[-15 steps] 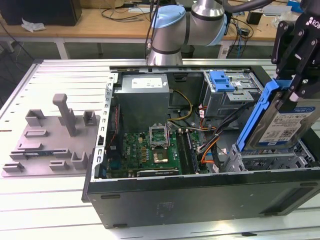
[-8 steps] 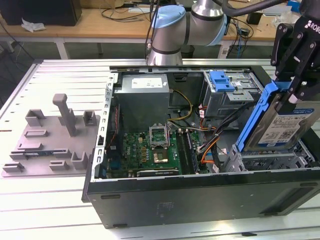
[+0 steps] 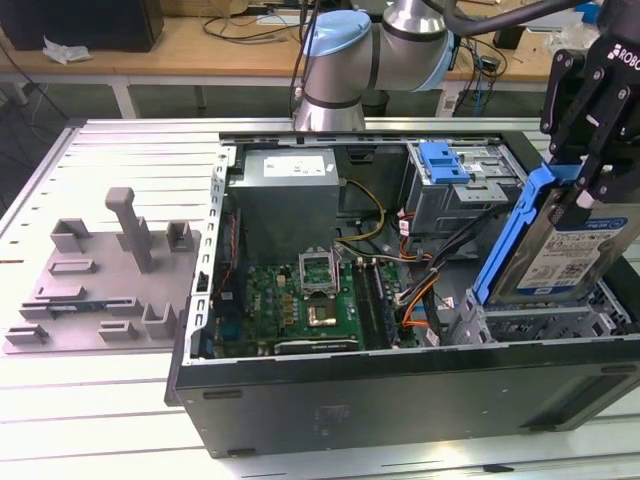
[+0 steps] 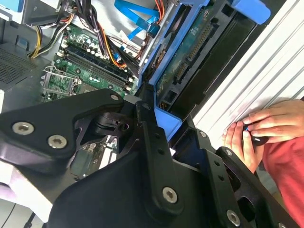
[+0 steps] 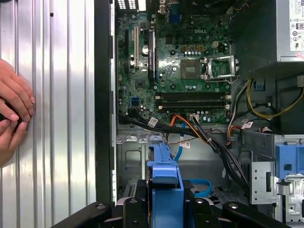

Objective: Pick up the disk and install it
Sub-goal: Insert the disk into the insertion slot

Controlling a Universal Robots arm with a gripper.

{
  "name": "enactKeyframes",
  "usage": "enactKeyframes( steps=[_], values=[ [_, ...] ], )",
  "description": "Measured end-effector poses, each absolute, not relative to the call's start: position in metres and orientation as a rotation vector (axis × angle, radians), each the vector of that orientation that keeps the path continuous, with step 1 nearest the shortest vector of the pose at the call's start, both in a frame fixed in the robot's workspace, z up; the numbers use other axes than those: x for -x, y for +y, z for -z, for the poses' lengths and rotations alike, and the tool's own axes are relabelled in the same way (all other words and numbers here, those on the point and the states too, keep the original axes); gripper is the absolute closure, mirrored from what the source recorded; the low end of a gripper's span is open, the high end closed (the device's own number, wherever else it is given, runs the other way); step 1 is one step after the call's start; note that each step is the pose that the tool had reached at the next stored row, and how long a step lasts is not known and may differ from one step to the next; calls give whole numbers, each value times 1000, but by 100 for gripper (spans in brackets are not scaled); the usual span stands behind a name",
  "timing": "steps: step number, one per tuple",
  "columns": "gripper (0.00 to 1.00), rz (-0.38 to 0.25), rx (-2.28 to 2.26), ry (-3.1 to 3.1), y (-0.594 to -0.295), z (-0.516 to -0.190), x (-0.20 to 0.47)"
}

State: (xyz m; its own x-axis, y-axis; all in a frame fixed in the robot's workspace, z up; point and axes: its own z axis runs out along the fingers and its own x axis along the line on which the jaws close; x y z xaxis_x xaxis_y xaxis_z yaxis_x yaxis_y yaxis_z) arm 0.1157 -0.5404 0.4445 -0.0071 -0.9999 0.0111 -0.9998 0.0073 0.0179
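The disk (image 3: 572,252), a silver hard drive with a white-and-blue label in a bright blue carrier frame, hangs tilted on edge over the drive bay (image 3: 545,322) at the exterior view's right end of the open computer case (image 3: 400,385). My gripper (image 3: 588,190) is shut on its upper blue edge. In the second wrist view the disk's underside circuit board (image 4: 190,52) runs away from the black fingers (image 4: 148,133). In the first wrist view the blue carrier (image 5: 165,183) sits between the gripper's jaws, above the case floor.
Inside the case lie the motherboard (image 3: 300,295), a grey power-supply box (image 3: 288,200), loose cables (image 3: 415,285) and a small blue clip (image 3: 444,160) on the rear drive cage. A grey fixture (image 3: 110,270) sits on the slatted table. A person's hands (image 5: 12,111) rest beside the case.
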Motion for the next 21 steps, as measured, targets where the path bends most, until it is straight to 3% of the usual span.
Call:
enactKeyframes(
  steps=[21],
  values=[
    [64, -6, -2193, -2208, -540, -469, -116]
  ],
)
